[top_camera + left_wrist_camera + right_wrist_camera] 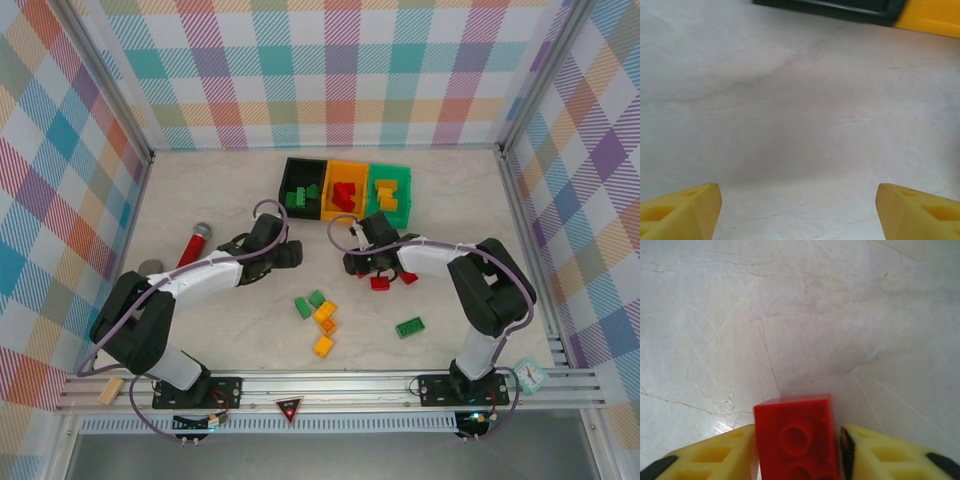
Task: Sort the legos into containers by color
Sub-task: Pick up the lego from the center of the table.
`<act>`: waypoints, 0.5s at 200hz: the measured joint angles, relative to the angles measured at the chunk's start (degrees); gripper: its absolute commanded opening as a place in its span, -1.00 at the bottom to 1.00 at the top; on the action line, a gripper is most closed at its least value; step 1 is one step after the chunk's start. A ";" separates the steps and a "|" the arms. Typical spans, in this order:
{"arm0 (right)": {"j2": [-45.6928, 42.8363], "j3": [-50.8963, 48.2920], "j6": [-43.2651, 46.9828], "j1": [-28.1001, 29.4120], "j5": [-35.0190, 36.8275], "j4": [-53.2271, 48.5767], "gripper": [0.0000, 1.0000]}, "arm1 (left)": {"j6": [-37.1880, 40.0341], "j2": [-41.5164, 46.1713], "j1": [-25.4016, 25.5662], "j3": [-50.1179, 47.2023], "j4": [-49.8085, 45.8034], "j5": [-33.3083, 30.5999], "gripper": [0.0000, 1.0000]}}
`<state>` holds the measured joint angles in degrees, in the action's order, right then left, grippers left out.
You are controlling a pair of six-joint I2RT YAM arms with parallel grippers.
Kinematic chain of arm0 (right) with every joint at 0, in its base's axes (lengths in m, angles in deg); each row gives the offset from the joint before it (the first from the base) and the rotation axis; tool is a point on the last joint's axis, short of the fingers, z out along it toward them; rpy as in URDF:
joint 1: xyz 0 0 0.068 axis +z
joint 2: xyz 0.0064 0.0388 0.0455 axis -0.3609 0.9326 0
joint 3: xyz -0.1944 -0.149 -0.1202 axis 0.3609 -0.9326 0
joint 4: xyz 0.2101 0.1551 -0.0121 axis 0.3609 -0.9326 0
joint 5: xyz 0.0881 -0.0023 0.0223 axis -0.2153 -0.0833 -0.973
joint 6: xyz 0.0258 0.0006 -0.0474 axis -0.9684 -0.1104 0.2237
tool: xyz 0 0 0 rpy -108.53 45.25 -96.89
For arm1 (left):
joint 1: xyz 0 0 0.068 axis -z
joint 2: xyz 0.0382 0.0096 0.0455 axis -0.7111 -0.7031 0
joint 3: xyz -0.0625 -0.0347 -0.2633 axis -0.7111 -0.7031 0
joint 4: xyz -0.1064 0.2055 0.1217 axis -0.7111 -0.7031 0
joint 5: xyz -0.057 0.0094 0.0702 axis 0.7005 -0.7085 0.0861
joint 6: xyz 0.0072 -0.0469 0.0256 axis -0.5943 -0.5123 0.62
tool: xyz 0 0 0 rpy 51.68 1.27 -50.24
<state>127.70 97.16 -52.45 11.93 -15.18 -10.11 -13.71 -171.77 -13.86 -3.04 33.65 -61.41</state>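
My right gripper [798,440] is shut on a red lego [794,412], studs facing the camera, low over the table. From above, that gripper [362,264] sits just in front of the containers, with two red legos [380,283] [408,277] beside it. The black bin [288,165] holds green legos, the orange bin [345,166] red ones, and the green bin [390,169] orange ones. My left gripper [291,252] is open over bare table, its fingers [685,210] wide apart with nothing between them. Loose green [302,307] [409,327] and orange [325,311] legos lie in the middle.
A red-and-grey microphone-like stick [195,243] and a grey cylinder [150,267] lie at the left. The black bin's edge [830,7] and the orange bin's edge [930,20] run along the top of the left wrist view. A small clock [528,374] stands at the front right.
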 measured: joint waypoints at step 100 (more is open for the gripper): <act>1.22 11.45 -1.79 0.00 1.20 -6.23 -0.41 | 2.23 4.72 -6.12 -5.51 1.77 4.55 0.61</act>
<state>128.92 108.61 -54.25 11.93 -13.98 -16.34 -11.48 -167.05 -19.98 -8.55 35.42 -56.86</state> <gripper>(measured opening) 0.320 0.807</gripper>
